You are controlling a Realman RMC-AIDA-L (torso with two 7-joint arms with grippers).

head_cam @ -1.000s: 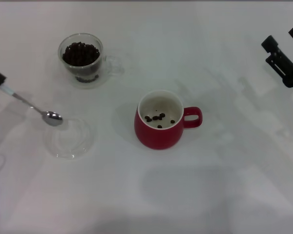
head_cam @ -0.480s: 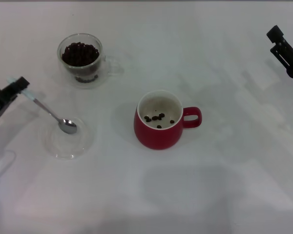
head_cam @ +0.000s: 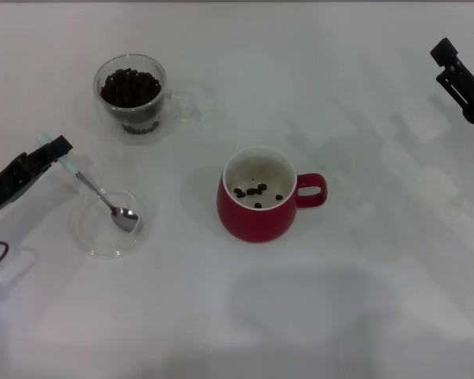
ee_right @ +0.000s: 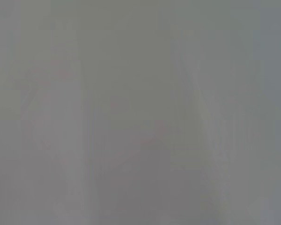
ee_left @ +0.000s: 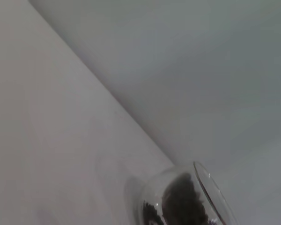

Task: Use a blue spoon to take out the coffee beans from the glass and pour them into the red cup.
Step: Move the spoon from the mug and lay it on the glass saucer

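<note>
the left hand (head_cam: 57,150) is closed on the pale-blue handle of the small metal-bowled blue spoon (head_cam: 103,196), whose shiny bowl rests in a shallow clear round dish (head_cam: 110,223) on the white desk (head_cam: 340,300). the clear double-walled glass (head_cam: 131,95) — heaped with dark coffee beans (head_cam: 130,87) — stands behind the dish. the rounded dark red cup (head_cam: 259,195), holding about 6 beans, sits mid-desk. the right hand (head_cam: 463,69) hovers far right — open and empty.

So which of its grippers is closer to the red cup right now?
The left. The left gripper holds the blue spoon over a clear dish, left of the red cup. The right gripper hangs farther off, at the far right edge.
</note>
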